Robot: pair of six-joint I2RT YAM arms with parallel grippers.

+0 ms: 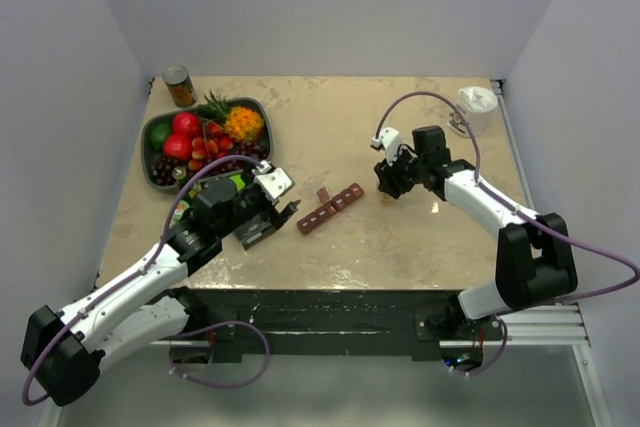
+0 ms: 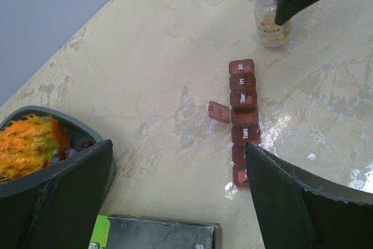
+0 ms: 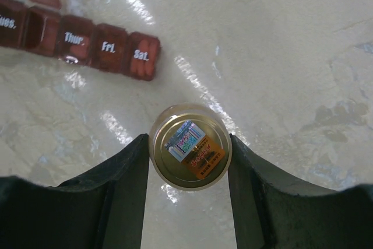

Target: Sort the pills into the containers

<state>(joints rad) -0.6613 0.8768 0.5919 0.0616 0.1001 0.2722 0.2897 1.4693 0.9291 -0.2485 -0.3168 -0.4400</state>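
The pills (image 2: 273,32) show as a yellowish mass in the bottom of a small clear bottle (image 2: 270,13) standing upright on the table. My right gripper (image 3: 189,144) is shut on the bottle's gold cap (image 3: 190,154), a finger pressed on each side. The containers (image 2: 243,118) are a dark red strip of day-marked boxes (image 1: 330,209) left of the bottle; one lid (image 2: 219,111) stands open. The Sat. box (image 3: 144,62) looks orange inside. My left gripper (image 2: 175,202) hovers wide open and holds nothing, with its right finger (image 2: 291,202) over the strip's near end.
A dark fruit bowl (image 1: 152,137) sits at the back left, with a tin can (image 1: 179,86) behind it. A white cup (image 1: 477,105) stands in the back right corner. A black and green box (image 2: 157,234) lies just under my left gripper.
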